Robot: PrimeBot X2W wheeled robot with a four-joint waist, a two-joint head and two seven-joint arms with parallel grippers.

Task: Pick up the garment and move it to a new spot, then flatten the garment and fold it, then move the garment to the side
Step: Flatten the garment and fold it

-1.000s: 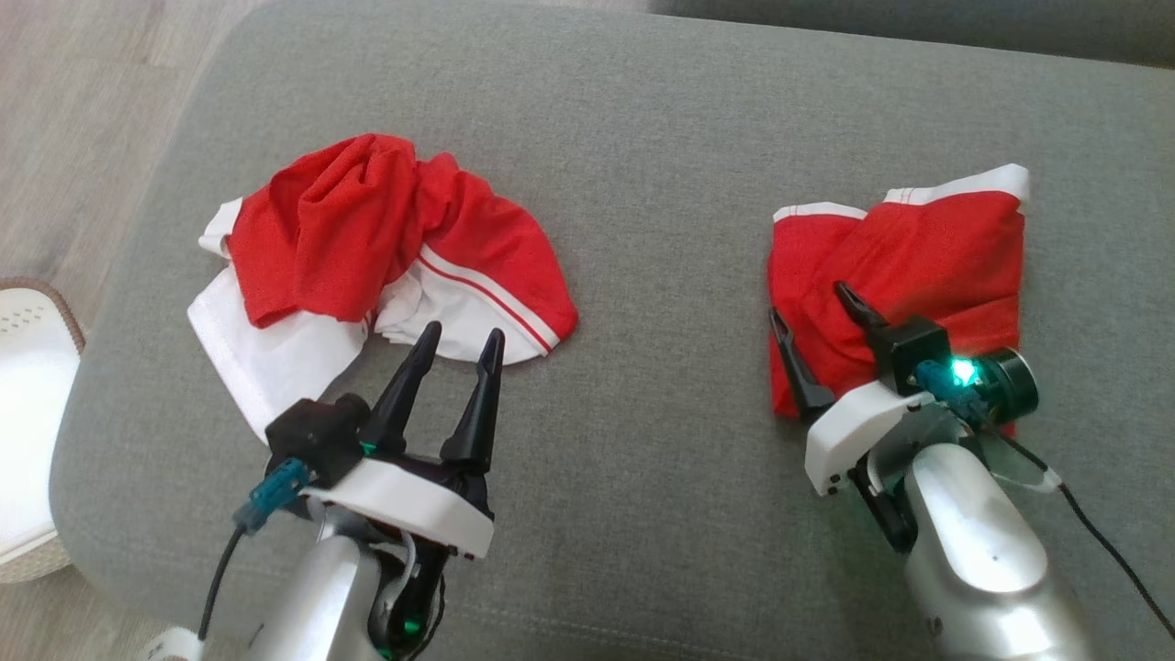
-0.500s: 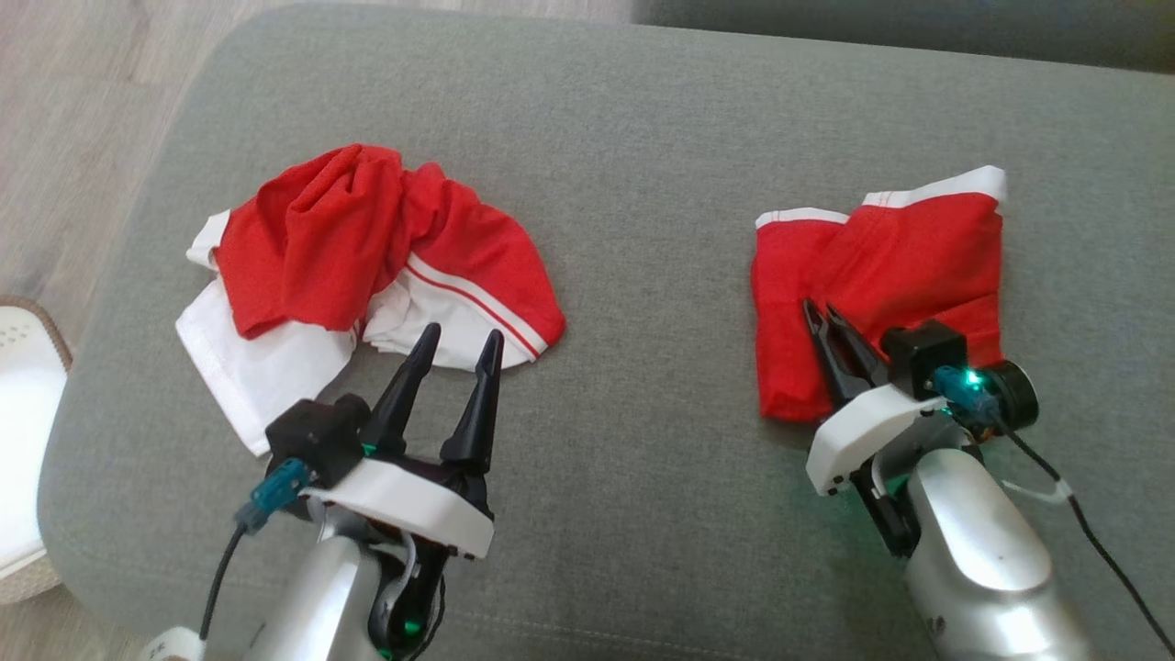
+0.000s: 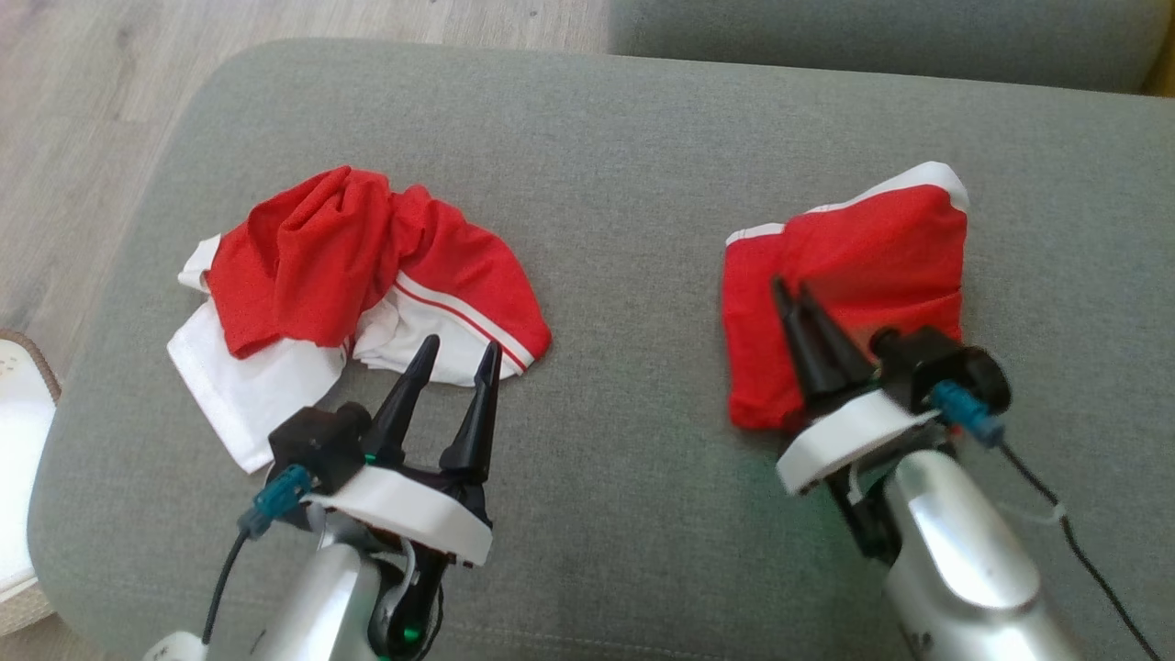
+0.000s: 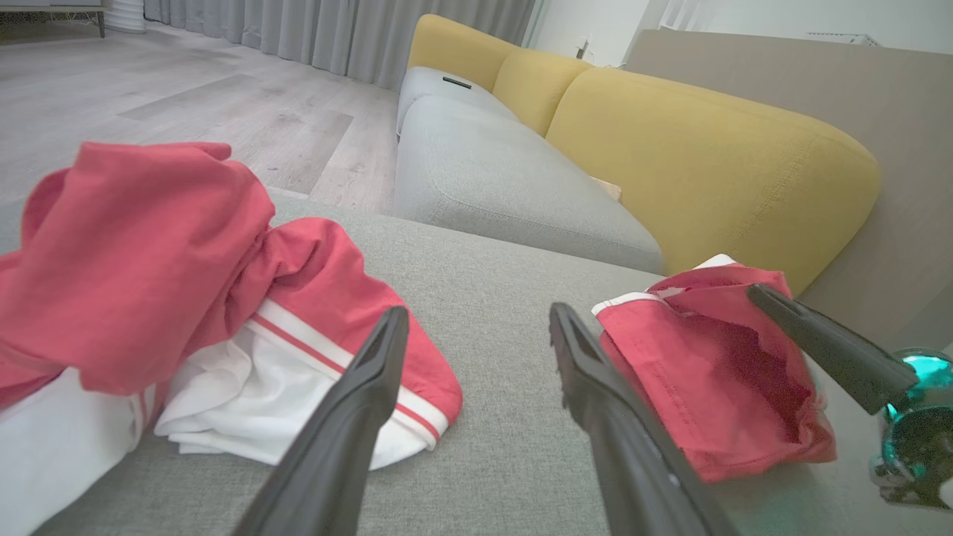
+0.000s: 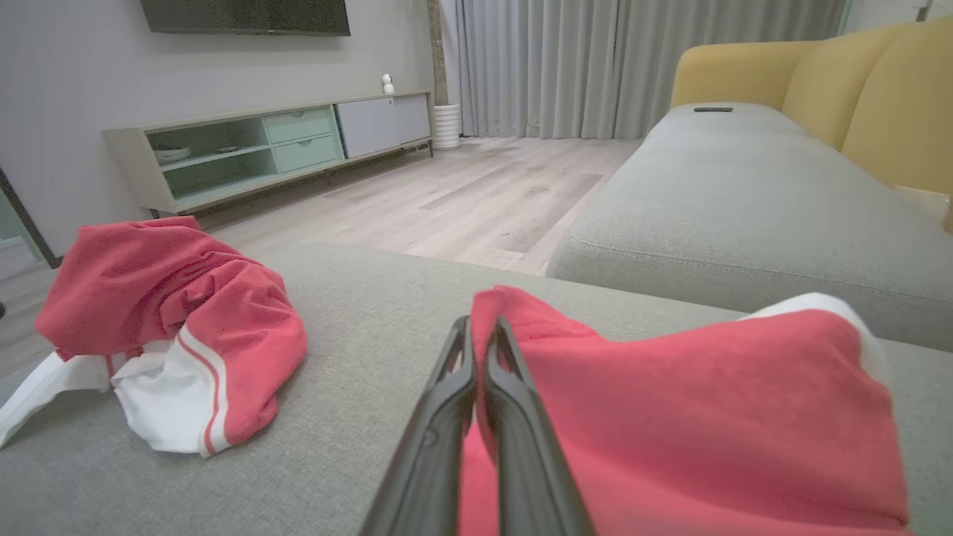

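Red shorts (image 3: 881,248) pinched tight in R gripper (image 3: 794,294); looks like fold-adjusting step. L gripper (image 3: 461,349) spread wide, empty. Next prob: lift clear w/o slipping.

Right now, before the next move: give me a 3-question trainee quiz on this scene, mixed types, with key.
1. True or false: the left end effector is shut on the crumpled red-and-white garment.
2. The right end effector is: A) open above the cushion; B) shut on the folded red garment; C) shut on the crumpled one.
3. How many garments lie on the grey cushion?

Key: 1 false, it is open and stands just short of the cloth. 2 B. 3 two.
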